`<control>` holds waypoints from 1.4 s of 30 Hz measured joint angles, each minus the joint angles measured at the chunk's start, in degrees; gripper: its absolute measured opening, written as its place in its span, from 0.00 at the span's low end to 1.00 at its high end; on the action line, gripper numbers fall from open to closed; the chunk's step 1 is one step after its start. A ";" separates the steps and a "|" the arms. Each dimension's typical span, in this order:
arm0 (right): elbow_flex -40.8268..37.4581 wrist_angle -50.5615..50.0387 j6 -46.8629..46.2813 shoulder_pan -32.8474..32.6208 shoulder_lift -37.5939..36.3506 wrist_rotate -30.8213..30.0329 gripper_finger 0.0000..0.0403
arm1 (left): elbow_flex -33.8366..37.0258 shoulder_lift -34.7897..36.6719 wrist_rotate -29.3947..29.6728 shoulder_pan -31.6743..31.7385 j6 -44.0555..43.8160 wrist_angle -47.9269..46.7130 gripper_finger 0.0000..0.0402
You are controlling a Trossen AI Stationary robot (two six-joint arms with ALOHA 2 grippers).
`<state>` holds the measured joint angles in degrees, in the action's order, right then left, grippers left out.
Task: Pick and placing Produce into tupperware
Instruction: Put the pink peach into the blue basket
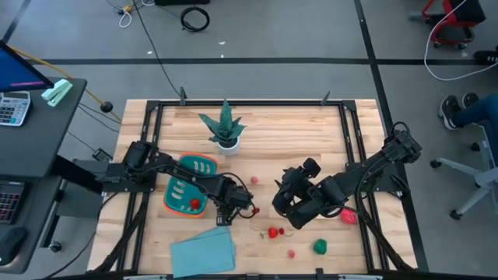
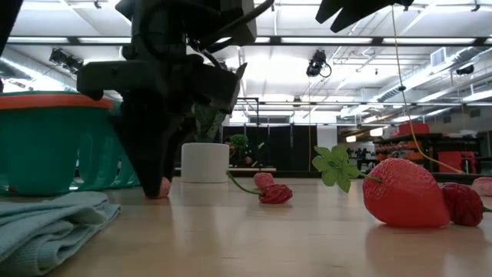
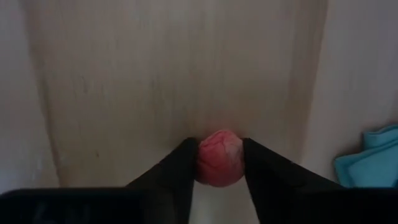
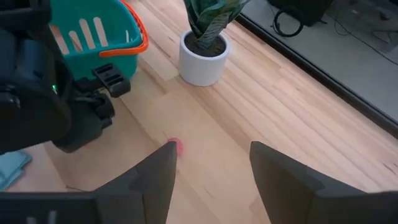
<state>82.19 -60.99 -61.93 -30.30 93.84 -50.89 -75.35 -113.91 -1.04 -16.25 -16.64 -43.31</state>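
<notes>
From above, the wooden table carries the teal tupperware toward its left side, with one red piece of produce already lying inside it, and a light-blue cloth at the front edge just below the container. The left gripper reaches past the tupperware's right side down to the tabletop near the middle, while the right gripper hangs a little to its right, above bare wood. A potted plant stands toward the back edge; a strawberry, a small pink piece and a green piece lie near the front edge, a small red piece sits mid-table, and a pink fruit lies under the right arm. From table height, the left gripper's fingers come down to the wood with a small pink ball at their tips, the tupperware behind to the left, the cloth in front, and the strawberry large at the right. In the left wrist view the two fingers stand on either side of the pinkish-red ball, touching it on both flanks as it rests on the table: clamped on it. In the right wrist view the right gripper's jaws stand wide apart with nothing between them, above the wood, facing the plant's white pot, the tupperware and the left arm.
</notes>
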 joint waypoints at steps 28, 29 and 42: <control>0.00 1.11 -1.46 -2.57 -0.02 0.43 0.53 | -10.01 28.87 15.37 0.00 -9.94 -41.42 0.12; -0.01 1.10 -2.07 -2.79 -0.02 0.44 0.53 | -7.40 30.60 15.25 -0.07 -9.99 -40.25 0.14; -0.04 2.53 -3.18 -3.08 0.38 0.03 0.53 | 24.44 38.86 12.13 -0.09 -4.65 -17.80 0.37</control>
<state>82.15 -58.46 -65.11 -33.38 94.23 -50.87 -50.92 -75.05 11.09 -16.34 -21.30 -61.11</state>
